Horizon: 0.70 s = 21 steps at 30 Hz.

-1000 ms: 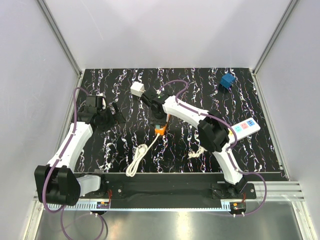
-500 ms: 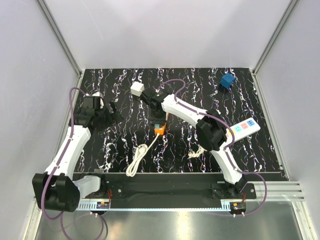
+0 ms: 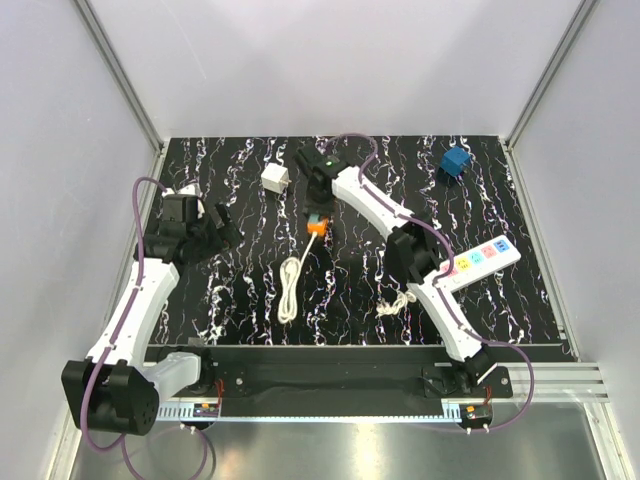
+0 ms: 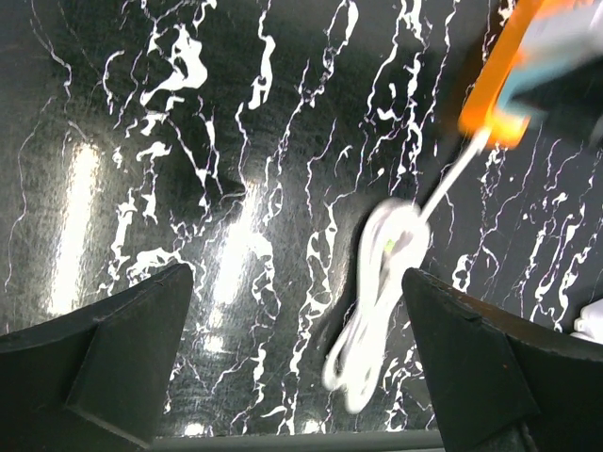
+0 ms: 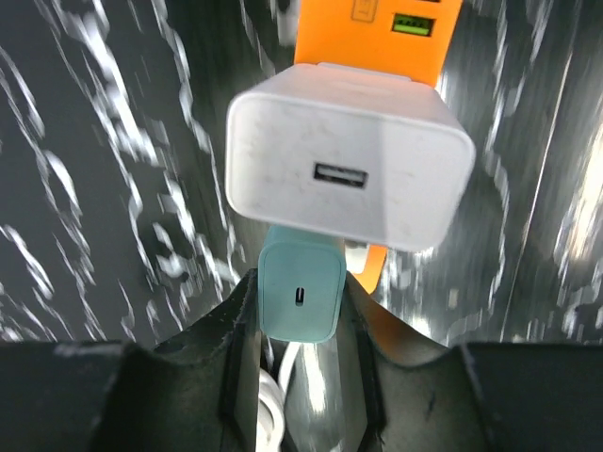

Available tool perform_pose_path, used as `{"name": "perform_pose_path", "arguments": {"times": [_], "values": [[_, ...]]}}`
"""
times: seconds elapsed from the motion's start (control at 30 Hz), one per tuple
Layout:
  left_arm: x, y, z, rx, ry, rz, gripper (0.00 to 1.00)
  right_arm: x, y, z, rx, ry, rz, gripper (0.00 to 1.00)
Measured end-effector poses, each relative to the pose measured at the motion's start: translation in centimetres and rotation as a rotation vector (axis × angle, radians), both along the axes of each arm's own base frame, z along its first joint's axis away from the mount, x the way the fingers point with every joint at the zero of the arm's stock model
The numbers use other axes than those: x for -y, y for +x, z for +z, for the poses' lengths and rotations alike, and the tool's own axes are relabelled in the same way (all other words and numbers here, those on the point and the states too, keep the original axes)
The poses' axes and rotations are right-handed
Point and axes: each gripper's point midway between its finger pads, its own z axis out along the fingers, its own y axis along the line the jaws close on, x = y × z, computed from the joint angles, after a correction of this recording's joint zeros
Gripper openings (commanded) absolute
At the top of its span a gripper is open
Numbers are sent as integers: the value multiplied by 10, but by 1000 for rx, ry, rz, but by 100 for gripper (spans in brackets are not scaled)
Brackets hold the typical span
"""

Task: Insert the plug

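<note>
While the right gripper (image 3: 316, 207) is clenched on the teal plug (image 3: 316, 227) on the orange outlet, white cable (image 3: 291, 290) trailing, the blue plug (image 3: 456, 161) sits untouched at the worktop's (image 3: 505, 315) far right corner, well apart from the white power strip (image 3: 485, 255). Insertion looks under way. The next move calls for letting go, then closing again near the same spot. The left gripper (image 3: 218, 228) hangs released. The right arm (image 3: 365, 200) overlaps the strip's end, and a white cube adapter (image 3: 274, 178) lies nearby.

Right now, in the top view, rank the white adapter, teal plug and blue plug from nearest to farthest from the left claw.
From the left claw:
1. white adapter, just right of it, toward the back.
2. teal plug, mid-table, held in the right claw.
3. blue plug, far back right corner.
</note>
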Motion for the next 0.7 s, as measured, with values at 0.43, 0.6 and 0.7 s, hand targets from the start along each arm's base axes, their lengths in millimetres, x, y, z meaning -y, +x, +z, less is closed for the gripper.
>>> {"name": "perform_pose_path", "arguments": {"times": [0.43,0.6,0.7], "values": [[-1,-5,5,32,2,4,99,30,82,-5,179,-21,21,66],[-2,-5,5,32,4,6,99,35,83,-10,190,-53,82,77],[-2,-5,5,32,4,6,99,35,84,6,217,-52,107,80]]}}
